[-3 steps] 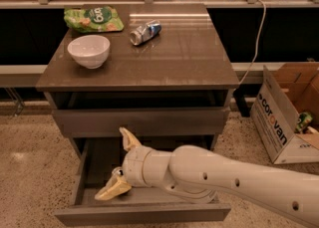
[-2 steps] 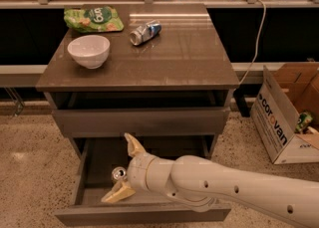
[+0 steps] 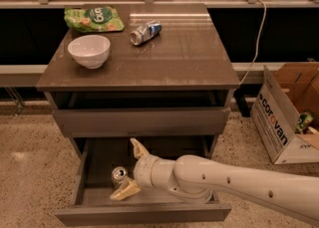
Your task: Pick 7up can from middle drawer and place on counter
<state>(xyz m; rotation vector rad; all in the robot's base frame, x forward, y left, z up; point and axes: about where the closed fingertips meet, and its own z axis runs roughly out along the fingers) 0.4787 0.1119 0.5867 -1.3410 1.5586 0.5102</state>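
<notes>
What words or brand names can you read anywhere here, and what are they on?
"corovan": on the side of the cardboard box.
Green bag: white lettering, too blurred to read.
Blue-and-silver can on the counter: label unreadable.
7up can by the gripper in the open drawer: only its top shows, no text.

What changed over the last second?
The gripper eased slightly right and down in the open drawer, uncovering the top of the 7up can between its open fingers; not grasped yet. Bowl, snack bag, blue can on the counter unmoved.
</notes>
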